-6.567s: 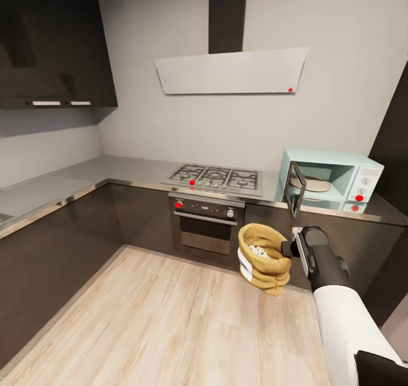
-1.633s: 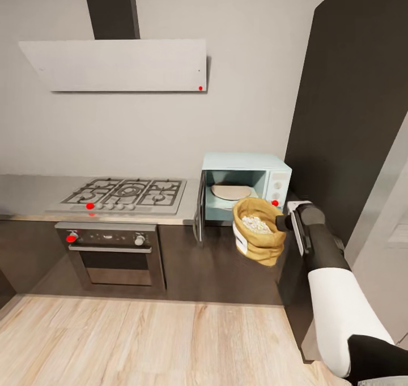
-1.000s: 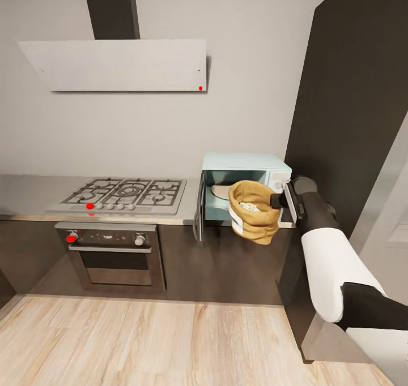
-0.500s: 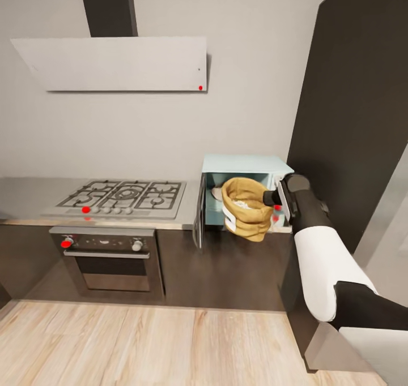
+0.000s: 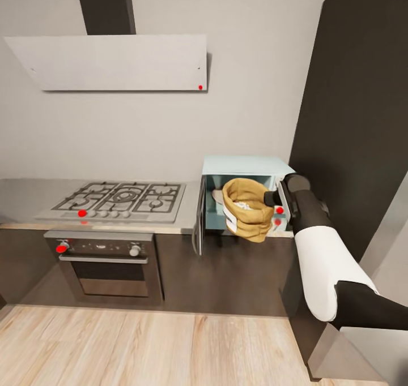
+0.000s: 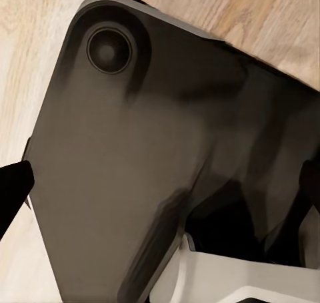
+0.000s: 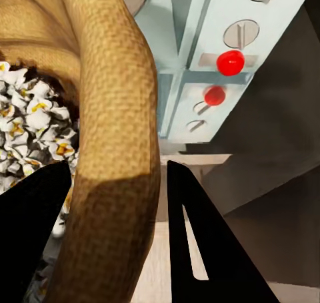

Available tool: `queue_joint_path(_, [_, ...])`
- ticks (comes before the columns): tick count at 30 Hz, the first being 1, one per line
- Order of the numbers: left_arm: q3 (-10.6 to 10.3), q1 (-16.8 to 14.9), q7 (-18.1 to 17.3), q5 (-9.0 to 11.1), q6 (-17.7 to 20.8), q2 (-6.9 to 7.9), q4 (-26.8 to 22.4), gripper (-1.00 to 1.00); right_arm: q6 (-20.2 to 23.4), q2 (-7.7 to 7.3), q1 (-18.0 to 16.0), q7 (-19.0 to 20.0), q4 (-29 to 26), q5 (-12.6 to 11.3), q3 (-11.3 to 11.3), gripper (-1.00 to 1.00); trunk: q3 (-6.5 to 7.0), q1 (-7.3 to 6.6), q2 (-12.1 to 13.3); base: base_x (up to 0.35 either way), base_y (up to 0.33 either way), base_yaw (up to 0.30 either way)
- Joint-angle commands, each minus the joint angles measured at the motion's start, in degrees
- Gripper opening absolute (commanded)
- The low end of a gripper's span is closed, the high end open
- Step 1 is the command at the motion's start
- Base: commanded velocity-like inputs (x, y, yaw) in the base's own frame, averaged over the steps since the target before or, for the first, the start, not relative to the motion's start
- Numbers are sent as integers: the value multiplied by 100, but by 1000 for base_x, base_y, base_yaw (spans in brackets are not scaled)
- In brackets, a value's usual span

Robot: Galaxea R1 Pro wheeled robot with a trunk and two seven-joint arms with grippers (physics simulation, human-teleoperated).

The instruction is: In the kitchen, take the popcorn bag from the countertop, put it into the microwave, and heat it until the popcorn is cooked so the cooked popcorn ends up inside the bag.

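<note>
Head view: right gripper (image 5: 271, 198) clamps the rolled rim of the mustard-tan cloth popcorn bag (image 5: 245, 209), bag hanging at the open mouth of the pale blue-mint microwave (image 5: 243, 174), just ahead of the gripper. Dark glass door (image 5: 199, 222) swung out to the left of the bag.

Right wrist view: black fingers (image 7: 200, 249) pinch the rim; whitish popcorn (image 7: 33, 123) inside.

Left wrist view: left gripper's state can't be told; dark robot body (image 6: 133, 163) over wooden floor (image 6: 40, 23).
</note>
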Motion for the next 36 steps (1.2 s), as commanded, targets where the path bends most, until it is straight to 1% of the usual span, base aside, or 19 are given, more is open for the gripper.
queue_joint_path(1, [-2, 2, -8, 24, -9, 2, -8, 100, 17, 10, -4, 28, -5, 40, -23, -100, -6, 2, -4, 245, 0, 0])
queue_joint_path(2, [1, 2, -15, 2, -8, 5, 0, 100, 17, -23, -4, 44, 29, 72, -35, -100, -6, 2, -4, 0, 0, 0])
queue_joint_path(3, [5, 2, -14, 10, -8, 9, -5, 100, 17, -10, -4, 22, 61, 129, -22, -100, -6, 2, -4, 0, 0, 0])
queue_joint_path(7, [9, 2, -8, 19, -8, 13, -9, 100, 17, 5, -4, -4, 184, 199, -11, -100, -6, 2, -4, 0, 0, 0])
queue_joint_path(12, [10, 2, -7, 19, -8, 13, -10, 100, 17, 13, -7, -9, 55, 392, -17, -100, -6, 2, -4, 0, 0, 0])
queue_joint_path(16, [18, 2, -6, 24, -8, 13, -17, 100, 17, 50, -7, -17, 90, 395, -13, -100, -6, 2, -4, 0, 0, 0])
queue_joint_path(24, [27, 2, -6, 28, -3, 10, -25, 100, 17, 57, -6, -18, 110, 374, 0, -100, -6, 2, -4, 10, 0, 0])
queue_joint_path(32, [19, 2, -6, 24, 0, 13, -26, 100, 17, 43, -6, -18, 118, 382, -11, -100, -6, 2, -4, 258, 0, 0])
queue_joint_path(36, [19, 2, -6, 27, 0, 13, -26, 100, 17, 37, -6, -24, 328, 382, -17, -100, -6, 2, -4, 290, 0, 0])
